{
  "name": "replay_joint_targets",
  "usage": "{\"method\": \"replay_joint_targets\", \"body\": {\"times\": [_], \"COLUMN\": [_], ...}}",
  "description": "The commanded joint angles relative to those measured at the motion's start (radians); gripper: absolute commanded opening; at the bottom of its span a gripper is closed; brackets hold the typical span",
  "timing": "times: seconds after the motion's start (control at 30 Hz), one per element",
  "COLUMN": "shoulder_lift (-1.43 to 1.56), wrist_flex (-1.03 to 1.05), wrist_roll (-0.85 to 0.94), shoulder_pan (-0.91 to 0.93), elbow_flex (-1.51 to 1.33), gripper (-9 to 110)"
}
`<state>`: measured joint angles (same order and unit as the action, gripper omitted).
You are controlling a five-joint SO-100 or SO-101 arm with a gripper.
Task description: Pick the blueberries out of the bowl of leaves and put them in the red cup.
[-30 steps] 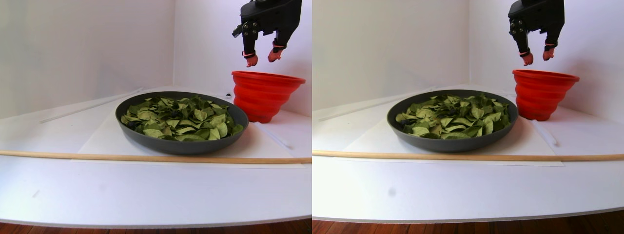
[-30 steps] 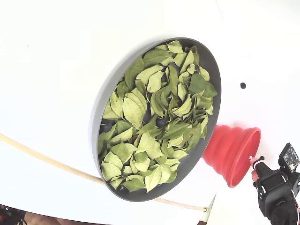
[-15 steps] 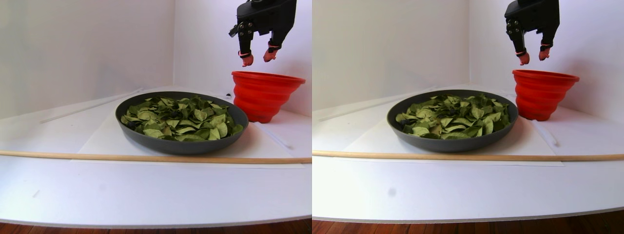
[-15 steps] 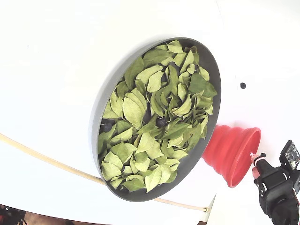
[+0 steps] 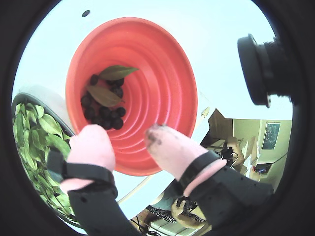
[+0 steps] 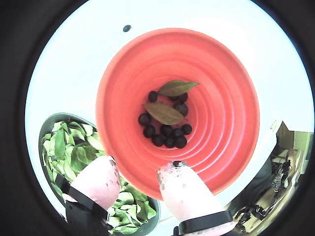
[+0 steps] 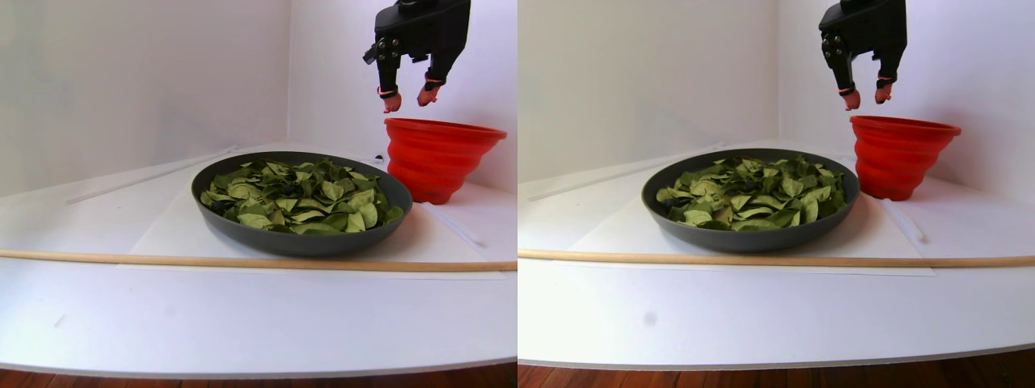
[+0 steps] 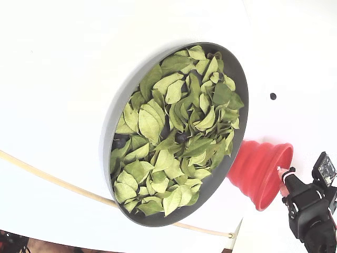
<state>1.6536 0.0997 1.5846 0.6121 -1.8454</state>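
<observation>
The blueberries (image 6: pixel 167 132) already delivered lie in a loose cluster on the bottom of the red cup (image 6: pixel 224 105), about ten small, round, matt blue-black berries with two stray dark green leaves on top of them. More berries are left in the bowl (image 8: pixel 111 122): in the fixed view one dark berry (image 8: pixel 180 137) shows through the leaves (image 8: pixel 174 126) near the middle and another (image 8: pixel 120 142) near the rim at about 9 o'clock.

The gripper (image 6: pixel 138 179) hangs above the cup's rim on the bowl side, its jaws apart with nothing between them; in that wrist view the bowl lies at 7 o'clock of the cup. Its pink fingertips (image 6: pixel 101 177) look soft and rounded, smudged with dark stains.

The step in hand appears to be going to the bowl for the next berry. To do it well, the arm should probably aim at a berry that sits exposed, come down with the jaws wide enough to straddle it, and close gently, since the berries look small and likely to roll or squash. The leaves are thin, oval, pointed and dry-looking, lying loosely overlapped, so they may slide or get pinched along with a berry.

The cup is ribbed and stepped, flaring to a wide rim, with a flexible look. The bowl is shallow, dark grey and smooth.
</observation>
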Motion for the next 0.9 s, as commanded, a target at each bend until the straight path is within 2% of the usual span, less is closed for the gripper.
{"method": "replay_joint_targets", "body": {"times": [0.0, 0.87], "shoulder_lift": [0.158, 0.229], "wrist_flex": [0.000, 0.055], "wrist_roll": [0.002, -0.025], "shoulder_pan": [-0.005, -0.144], "elbow_flex": [0.008, -0.081], "gripper": [14, 15]}}
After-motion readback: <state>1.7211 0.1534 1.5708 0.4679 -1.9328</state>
